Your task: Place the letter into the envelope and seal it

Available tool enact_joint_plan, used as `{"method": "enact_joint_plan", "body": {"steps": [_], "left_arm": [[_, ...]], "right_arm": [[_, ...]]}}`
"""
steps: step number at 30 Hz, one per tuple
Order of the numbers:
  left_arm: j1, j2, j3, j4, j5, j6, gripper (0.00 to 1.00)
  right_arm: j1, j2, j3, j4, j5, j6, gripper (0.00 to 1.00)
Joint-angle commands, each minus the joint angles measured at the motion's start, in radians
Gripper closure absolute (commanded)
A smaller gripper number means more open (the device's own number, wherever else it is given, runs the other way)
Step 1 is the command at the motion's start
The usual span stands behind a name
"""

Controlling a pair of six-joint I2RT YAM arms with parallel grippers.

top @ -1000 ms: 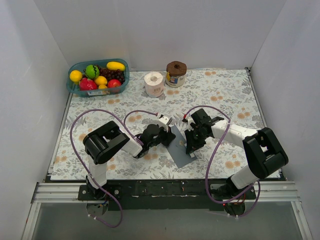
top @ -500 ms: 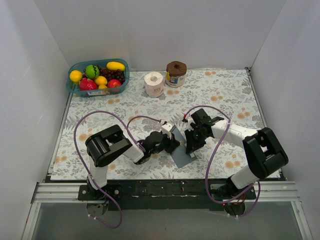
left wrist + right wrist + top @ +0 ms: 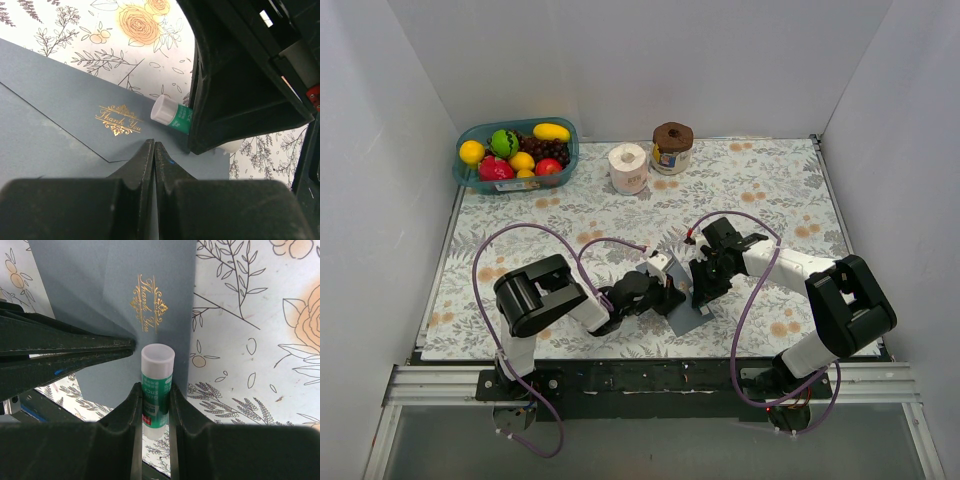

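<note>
The dark slate-grey paper envelope [image 3: 688, 310] is lying flat on the floral tablecloth [image 3: 770, 190] between the arms. The cream-tan letter is showing nowhere. The left gripper [image 3: 154, 146], closed and empty, is resting at the flap tip. The right gripper [image 3: 156, 390] is clamping a green-labelled glue stick [image 3: 157, 367], its axis aiming at the gold lettering [image 3: 149, 302] just ahead. Since a second earlier, the left gripper has slid nearward onto the envelope.

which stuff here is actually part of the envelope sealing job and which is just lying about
for the job: envelope; glue stick, clamped in the right gripper; left gripper, shut, tips over the envelope
lying about: fruit basket; toilet roll; jar
</note>
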Motion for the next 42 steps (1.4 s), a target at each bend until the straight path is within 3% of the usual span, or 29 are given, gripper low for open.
{"method": "enact_joint_plan", "body": {"steps": [1,17,30,37,42], "left_arm": [[-0.013,0.021,-0.009,-0.038,-0.024,-0.017,1.00],[0.137,0.000,0.009,-0.055,-0.018,0.001,1.00],[0.081,0.009,-0.027,-0.044,0.030,-0.026,1.00],[0.036,0.003,-0.081,-0.001,0.007,-0.094,1.00],[0.039,-0.022,-0.093,-0.016,-0.091,-0.069,1.00]], "right_arm": [[0.003,0.052,-0.037,0.007,0.078,-0.037,0.99],[0.003,0.050,-0.040,0.006,0.075,-0.034,0.99],[0.003,0.054,-0.040,0.007,0.074,-0.035,0.99],[0.003,0.055,-0.039,0.012,0.069,-0.034,0.99],[0.003,0.058,-0.042,0.012,0.069,-0.034,0.99]]}}
